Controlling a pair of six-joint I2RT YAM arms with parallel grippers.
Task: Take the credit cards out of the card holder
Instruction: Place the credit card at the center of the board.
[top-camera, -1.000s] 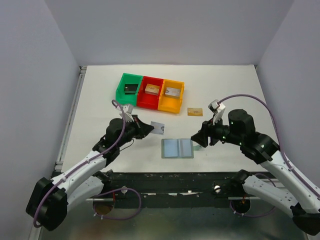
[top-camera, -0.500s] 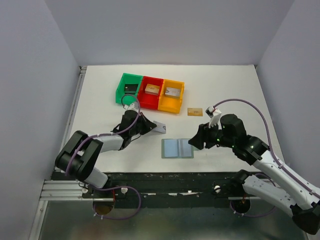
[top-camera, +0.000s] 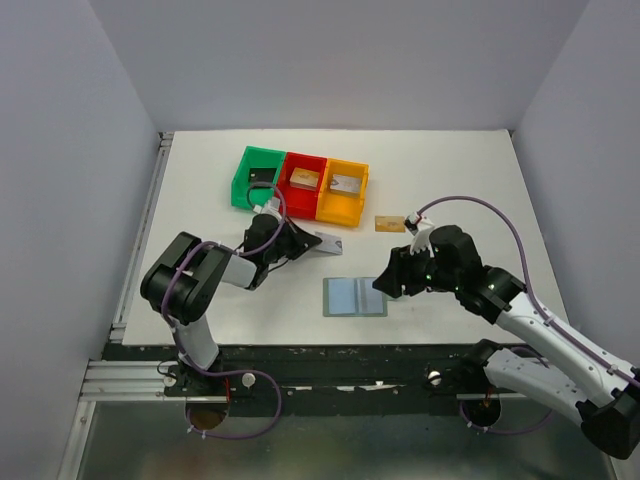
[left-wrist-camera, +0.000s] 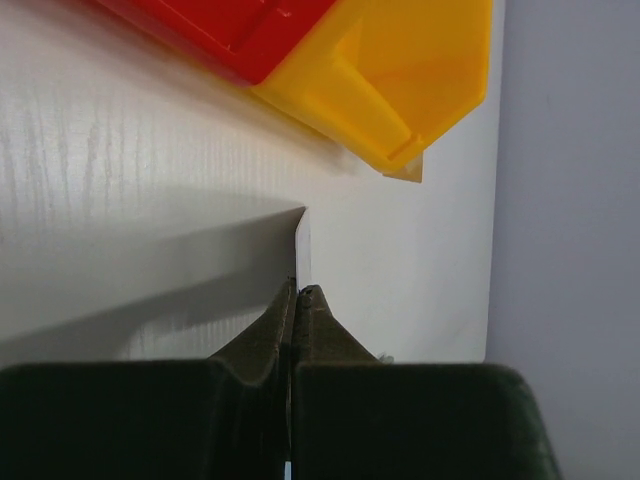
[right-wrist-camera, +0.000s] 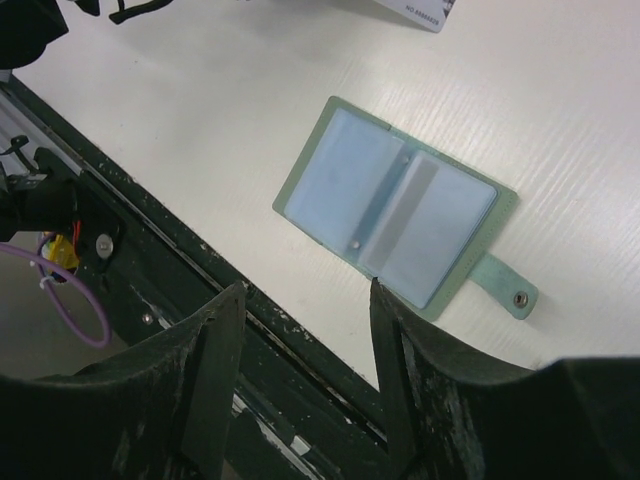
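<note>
The left pincer (left-wrist-camera: 297, 292) is pinched tight on a silvery card (left-wrist-camera: 302, 245), which its own camera sees edge-on as a thin pale line rising from the fingertips. In the overhead view that card sits left of centre, just below the row of bins, a little above the table. A pale card corner at the top edge of the right wrist view carries a line of small print, too small for me to read.

The right pincer (right-wrist-camera: 306, 300) hangs with its fingers spread apart and nothing between them. It is at the right end of the card holder (right-wrist-camera: 395, 205), above it and not touching. The holder lies open and flat near the lower middle of the overhead view, close to the table's near edge. It is grey-green outside with two pale blue pockets, and its closing tab (right-wrist-camera: 505, 287) sticks out to the lower right. A greyer strip shows in one pocket; I cannot tell if it is a card.

A gold card (top-camera: 390, 223) lies flat right of centre, beside the orange bin (top-camera: 343, 191). The red bin (top-camera: 303, 186) and green bin (top-camera: 257, 178) join it on the left, each holding a small piece.

The table (top-camera: 200, 220) is white with a faint grain, edged by a scuffed dark frame (top-camera: 330, 355). Plain pale grey walls (top-camera: 330, 60) close in three sides.
</note>
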